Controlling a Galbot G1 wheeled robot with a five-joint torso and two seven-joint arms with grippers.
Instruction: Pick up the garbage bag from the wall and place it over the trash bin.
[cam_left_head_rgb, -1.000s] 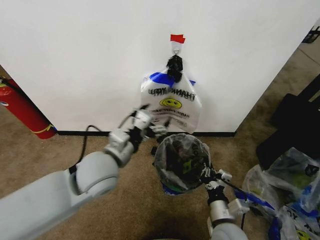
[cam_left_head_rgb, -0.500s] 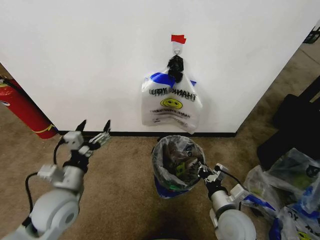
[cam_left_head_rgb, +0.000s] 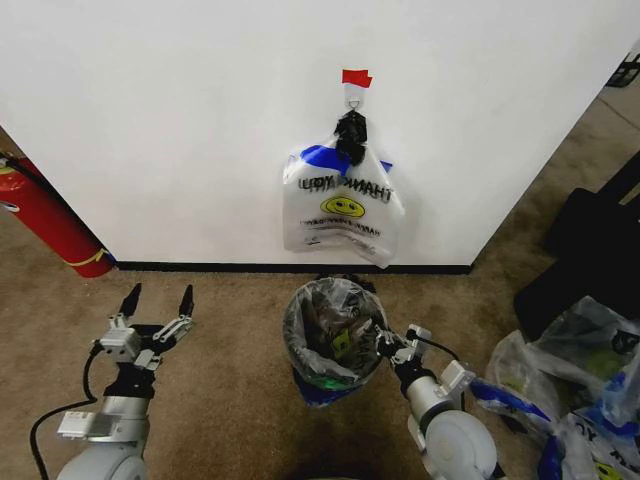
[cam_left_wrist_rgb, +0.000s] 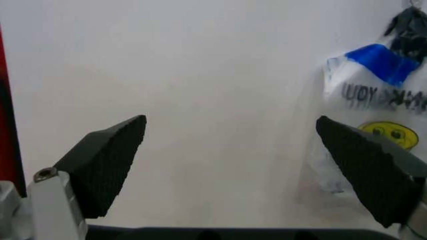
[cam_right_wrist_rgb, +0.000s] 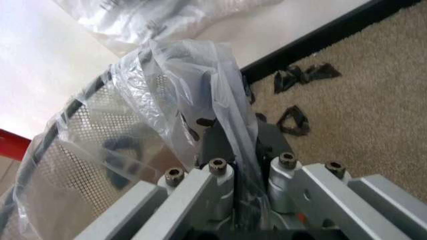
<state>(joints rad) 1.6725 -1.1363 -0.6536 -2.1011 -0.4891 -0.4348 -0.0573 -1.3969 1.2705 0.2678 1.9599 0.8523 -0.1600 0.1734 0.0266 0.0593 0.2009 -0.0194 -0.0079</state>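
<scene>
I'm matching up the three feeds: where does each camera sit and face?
Head: high, looking down at white wall, bag-lined black mesh bin, both arms.
Left wrist: behind open left gripper, facing wall.
Right wrist: behind right gripper, jaws shut on translucent bin bag.
Shared: hanging smiley-face bag bunch.

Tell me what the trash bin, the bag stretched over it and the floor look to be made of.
The trash bin: black perforated mesh, likely metal; rows of small holes show through its wall. The garbage bag over it: thin glossy translucent plastic film, crinkled, the bin visible through it; the right tool pinches its edge. The floor: tan carpet, matte, with a short looped, nubby texture.
</scene>
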